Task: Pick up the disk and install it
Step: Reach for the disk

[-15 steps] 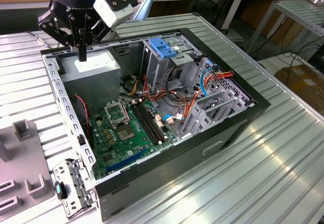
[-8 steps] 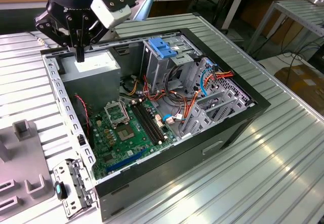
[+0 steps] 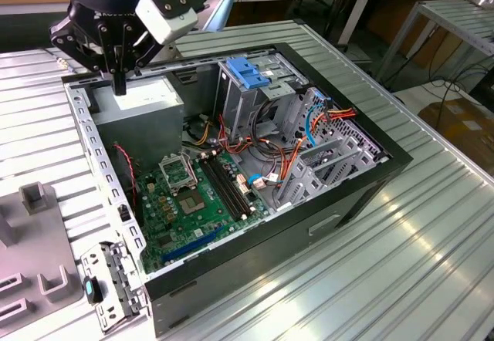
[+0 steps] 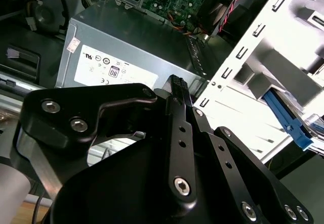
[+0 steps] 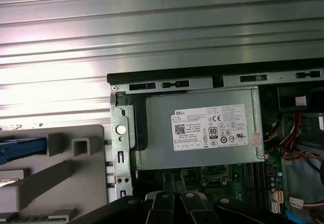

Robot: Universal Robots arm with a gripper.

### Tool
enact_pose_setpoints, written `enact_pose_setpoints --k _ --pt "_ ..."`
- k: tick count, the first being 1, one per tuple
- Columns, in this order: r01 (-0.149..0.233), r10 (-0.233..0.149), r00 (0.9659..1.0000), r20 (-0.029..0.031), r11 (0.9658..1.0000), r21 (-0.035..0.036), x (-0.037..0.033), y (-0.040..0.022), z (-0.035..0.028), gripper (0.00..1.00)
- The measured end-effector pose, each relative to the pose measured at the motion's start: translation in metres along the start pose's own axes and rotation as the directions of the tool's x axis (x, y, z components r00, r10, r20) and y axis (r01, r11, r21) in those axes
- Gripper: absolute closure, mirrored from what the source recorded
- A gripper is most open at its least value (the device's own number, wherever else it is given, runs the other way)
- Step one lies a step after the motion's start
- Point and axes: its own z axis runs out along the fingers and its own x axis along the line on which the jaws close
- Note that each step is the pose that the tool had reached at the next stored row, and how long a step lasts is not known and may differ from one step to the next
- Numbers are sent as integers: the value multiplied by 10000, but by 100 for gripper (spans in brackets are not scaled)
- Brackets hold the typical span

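My gripper (image 3: 120, 86) hangs over the back left corner of the open computer case (image 3: 363, 179), just above the grey power supply (image 3: 147, 102). Its black fingers (image 4: 176, 84) stand pressed together with nothing between them. Of the disk, a bright blue carrier rail (image 5: 20, 148) shows, resting in a slot of the grey fixture (image 5: 66, 173) beside the case. That rail (image 4: 286, 117) also shows under the pale fixture in the second wrist view. The gripper is apart from the disk, over the case side of the case wall.
Inside the case lie the green motherboard (image 3: 193, 194), bundles of red and orange cables (image 3: 285, 163) and a tall metal drive cage with a light-blue latch (image 3: 248, 75). The grey fixture (image 3: 35, 241) sits at the exterior view's left on the ribbed metal table (image 3: 401, 279).
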Motion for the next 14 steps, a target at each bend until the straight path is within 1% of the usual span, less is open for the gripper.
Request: enact_pose_setpoints --k 14 --pt "-4 4 10000 -74 10000 6 24 -2 6 89"
